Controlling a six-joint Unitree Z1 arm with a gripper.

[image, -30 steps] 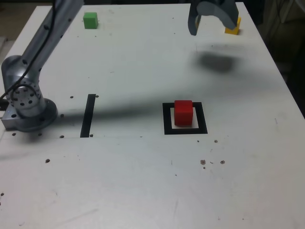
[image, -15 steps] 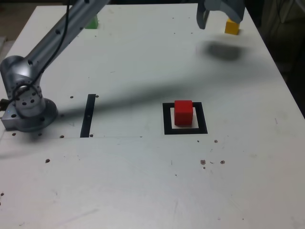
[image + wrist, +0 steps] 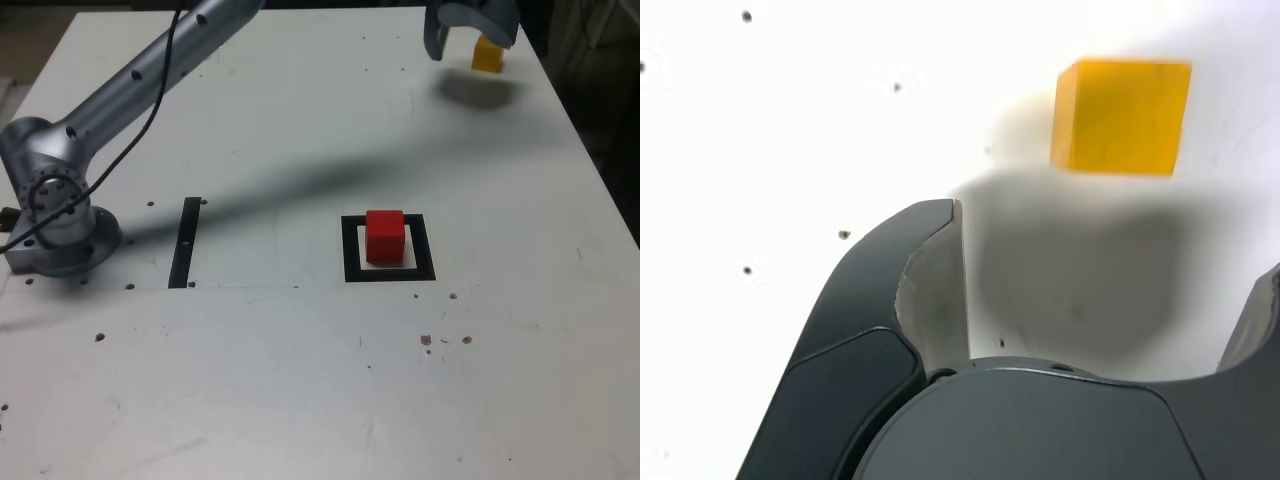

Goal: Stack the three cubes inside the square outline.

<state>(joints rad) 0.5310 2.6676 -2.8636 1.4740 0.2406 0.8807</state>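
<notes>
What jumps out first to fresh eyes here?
The red cube, vivid against the pale table, inside the black square outline. Next, the yellow cube near the table's far edge, towards the exterior view's right, with the claw wide open above the table beside it.

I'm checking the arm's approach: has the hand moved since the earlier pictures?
Yes, the hand has shifted toward the exterior view's right, nearer the table's right edge.
</notes>
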